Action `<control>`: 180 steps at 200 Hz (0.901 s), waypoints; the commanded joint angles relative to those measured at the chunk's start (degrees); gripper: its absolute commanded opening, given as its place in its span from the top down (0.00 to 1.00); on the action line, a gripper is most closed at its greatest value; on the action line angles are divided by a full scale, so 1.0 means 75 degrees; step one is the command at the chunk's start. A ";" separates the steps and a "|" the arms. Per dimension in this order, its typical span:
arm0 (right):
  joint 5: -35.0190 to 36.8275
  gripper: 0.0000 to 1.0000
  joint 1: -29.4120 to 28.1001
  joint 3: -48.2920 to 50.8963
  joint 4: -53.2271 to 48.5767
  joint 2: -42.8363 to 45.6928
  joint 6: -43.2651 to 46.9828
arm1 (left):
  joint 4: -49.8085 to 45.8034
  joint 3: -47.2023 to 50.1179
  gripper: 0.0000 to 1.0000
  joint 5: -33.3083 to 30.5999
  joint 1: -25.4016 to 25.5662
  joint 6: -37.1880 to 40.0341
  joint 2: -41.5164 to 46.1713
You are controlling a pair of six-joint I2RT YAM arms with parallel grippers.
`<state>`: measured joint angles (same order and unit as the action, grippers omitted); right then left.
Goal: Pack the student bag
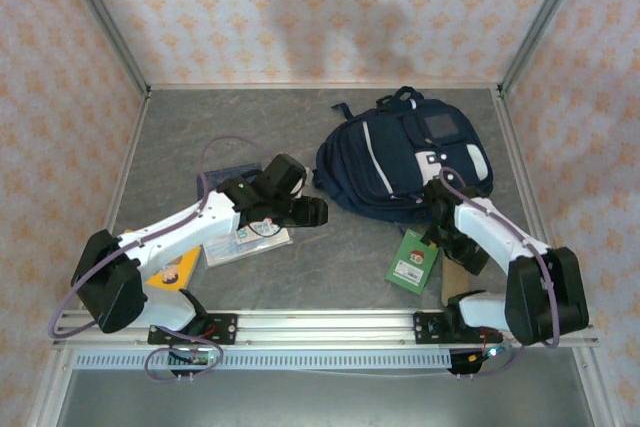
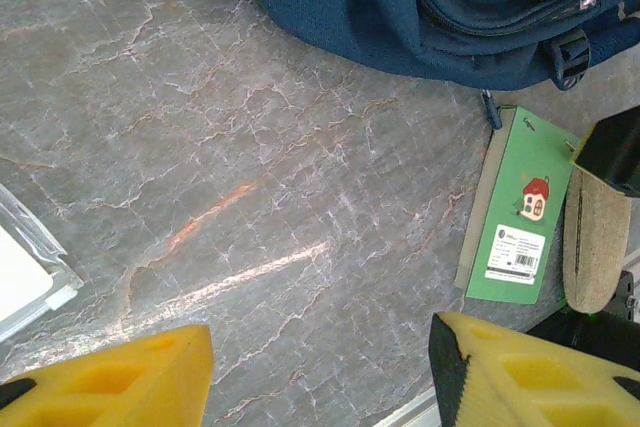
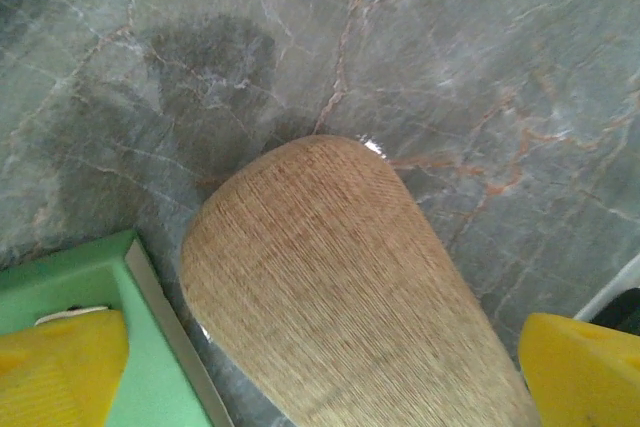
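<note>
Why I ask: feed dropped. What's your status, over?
Left gripper open, empty. Right gripper open, straddling tan pouch. Student bag flat, far right; green booklet beside pouch.

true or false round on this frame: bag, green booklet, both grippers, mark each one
1. The student bag lies on the table. True.
2. The green booklet sits inside the bag. False: it lies on the table in front of the bag.
3. The left gripper is open, with nothing between its fingers. True.
4. The right gripper is clamped on the booklet. False: its fingers stand wide apart, either side of a tan woven item.
</note>
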<state>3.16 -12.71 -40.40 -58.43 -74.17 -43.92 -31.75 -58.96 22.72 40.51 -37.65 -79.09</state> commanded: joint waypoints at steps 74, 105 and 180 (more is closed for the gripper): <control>-0.1153 0.30 0.0752 0.0383 0.0760 -0.0169 -0.0279 | -0.0033 0.0103 0.40 0.0064 0.0046 -0.0031 0.0133; -0.1738 0.36 0.0750 0.0270 0.0807 0.0099 -0.0567 | -0.0006 0.0035 0.40 0.0088 0.0047 -0.0019 0.0034; -0.2973 0.64 0.0567 0.0163 0.1877 0.0187 -0.1847 | -0.0416 -0.0437 0.40 -0.0029 -0.0022 0.0285 -0.0129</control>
<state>-10.83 -7.09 -39.88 -53.36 -71.40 -52.29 -32.53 -59.55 23.33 40.51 -37.34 -79.44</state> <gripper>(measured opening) 0.559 0.597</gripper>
